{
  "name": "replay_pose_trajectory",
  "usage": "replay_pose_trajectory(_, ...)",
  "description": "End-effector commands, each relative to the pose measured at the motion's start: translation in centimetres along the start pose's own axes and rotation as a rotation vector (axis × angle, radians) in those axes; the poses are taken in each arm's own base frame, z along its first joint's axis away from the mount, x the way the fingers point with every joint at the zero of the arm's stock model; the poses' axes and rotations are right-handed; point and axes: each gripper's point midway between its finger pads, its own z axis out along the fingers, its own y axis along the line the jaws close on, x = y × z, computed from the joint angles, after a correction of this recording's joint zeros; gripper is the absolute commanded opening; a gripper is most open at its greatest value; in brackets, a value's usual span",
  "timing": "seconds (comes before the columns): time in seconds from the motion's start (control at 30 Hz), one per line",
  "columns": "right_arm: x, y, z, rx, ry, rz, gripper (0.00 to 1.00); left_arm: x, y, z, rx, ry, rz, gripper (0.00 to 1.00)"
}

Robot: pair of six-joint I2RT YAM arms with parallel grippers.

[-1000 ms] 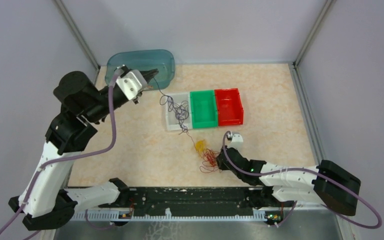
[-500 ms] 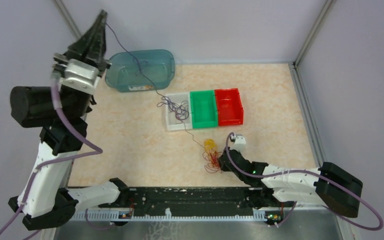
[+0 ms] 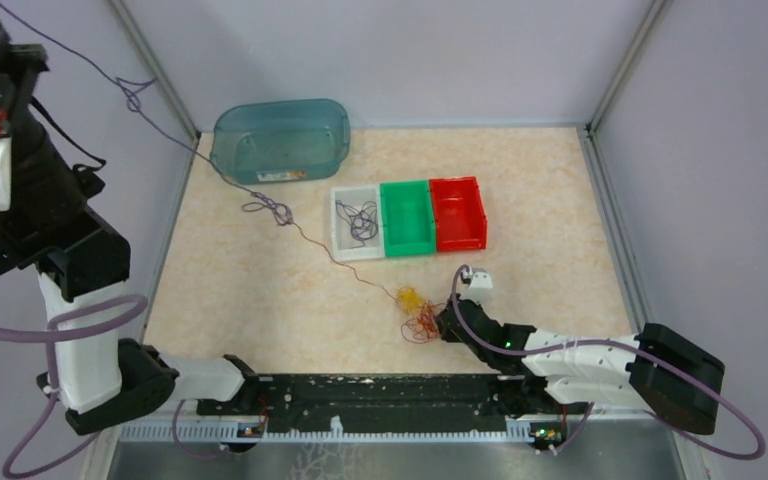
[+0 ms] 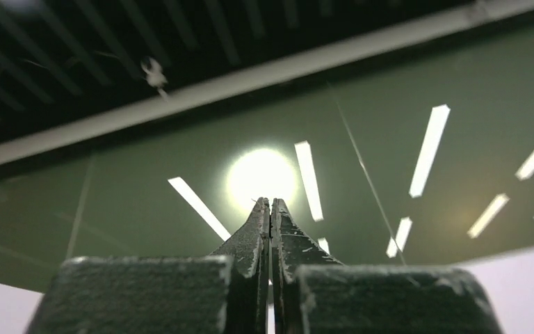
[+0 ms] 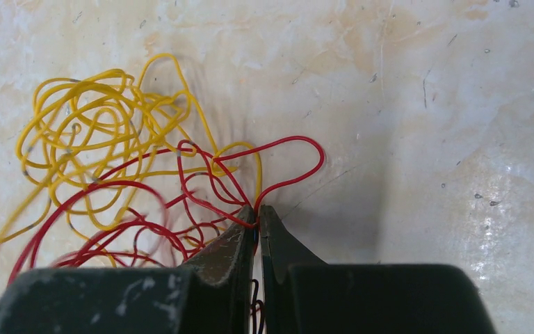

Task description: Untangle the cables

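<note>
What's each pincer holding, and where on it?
Right pincer: red cable, a loop at the clump's edge. Left pincer: shut, apparently on the taut purple cable; contact hidden.

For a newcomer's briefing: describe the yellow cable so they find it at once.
Find the green bin at mid-table. Between it and the right gripper lies a small wire tangle. The yellow cable is the tangle's bin-side part: the only yellow loops, meshed with the red cable that the gripper's jaws pinch.

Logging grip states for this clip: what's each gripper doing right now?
Left gripper: shut, apparently on the purple cable running taut up to it.
Right gripper: shut on the red cable.
</note>
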Motion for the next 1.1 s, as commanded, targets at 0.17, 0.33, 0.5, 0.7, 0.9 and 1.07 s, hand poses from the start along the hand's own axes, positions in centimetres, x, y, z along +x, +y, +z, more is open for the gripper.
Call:
replay_pose_trajectory(0.17,2.0,-3.6,0.0,0.105,0.044,-0.039,0.06,-8.3,4.7,1.9,-0.182,-0.383,0.274,0.00)
replay_pose_trajectory(0.33,1.1,-2.6,-0.1,0.095,0.036,-0.047,0.06,-6.9,2.5,1.8,-0.093,-0.341,0.290,0.00)
replay_pose_trajectory(0.5,-5.0,3.0,-1.6,-0.026,-0.085,-0.070,0.35,0.0,-5.4,-1.6,0.244,-0.074,0.086,0.00)
replay_pose_trajectory(0.7,-13.7,11.6,-6.3,-0.299,-0.259,-0.134,0.68,4.2,-12.5,-7.7,0.468,0.074,-0.084,0.00)
replay_pose_trajectory(0.9,-16.8,17.5,-9.0,-0.498,-0.299,-0.268,0.77,4.6,-13.3,-8.3,0.488,0.086,-0.113,0.00)
replay_pose_trajectory(1.07,-17.3,23.3,-10.6,-0.759,-0.339,-0.318,0.77,4.2,-13.1,-8.1,0.490,0.073,-0.118,0.00)
